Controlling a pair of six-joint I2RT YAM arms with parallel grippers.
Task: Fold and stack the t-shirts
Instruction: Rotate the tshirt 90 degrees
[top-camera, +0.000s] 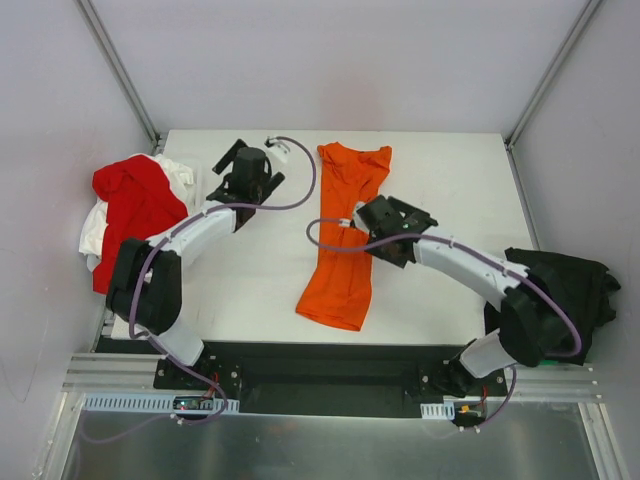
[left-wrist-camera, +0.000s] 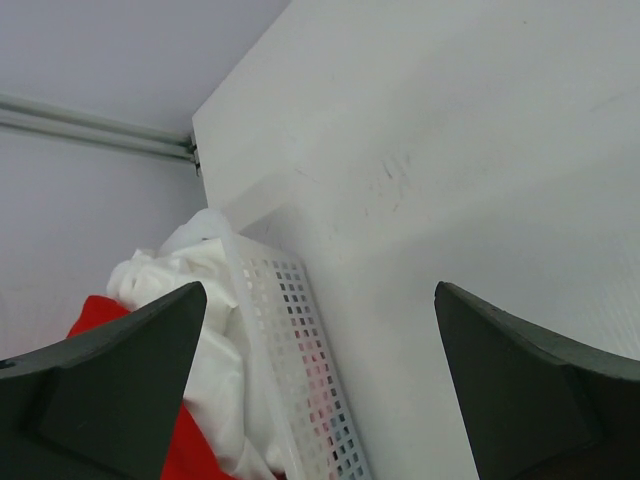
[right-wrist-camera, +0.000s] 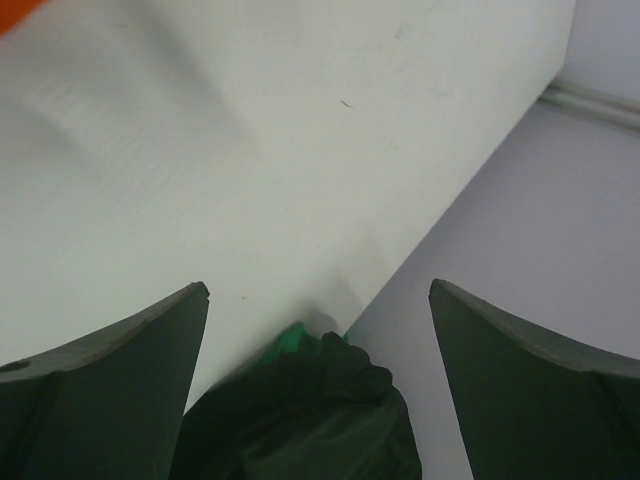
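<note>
1. Progress: early, by my read. No folded stack anywhere on the table (top-camera: 250, 290).
2. Orange shirt (top-camera: 345, 235): mid table, lying as a long narrow strip running far to near, collar end far. Looks like the sides are folded in already; crosswise folds not yet done.
3. Red shirt (top-camera: 135, 205) & white shirt (top-camera: 95, 235): crumpled together in a basket (left-wrist-camera: 300, 350) at the left table edge. Both unfolded.
4. Black shirt (top-camera: 565, 285): bunched heap at the near right corner, partly off the table, w/ a green thing (right-wrist-camera: 290, 335) under it. Unfolded.
5. Left gripper (top-camera: 243, 165): jaws spread wide, nothing between them. It sits above bare table at the far side, between the basket & the orange strip.
6. Right gripper (top-camera: 385, 222): jaws spread wide too, empty. In the top view its fingers are just right of the orange strip, not touching the cloth.
7. Left to do, approx: finish the orange one, fold the other three, then stack all four.
</note>
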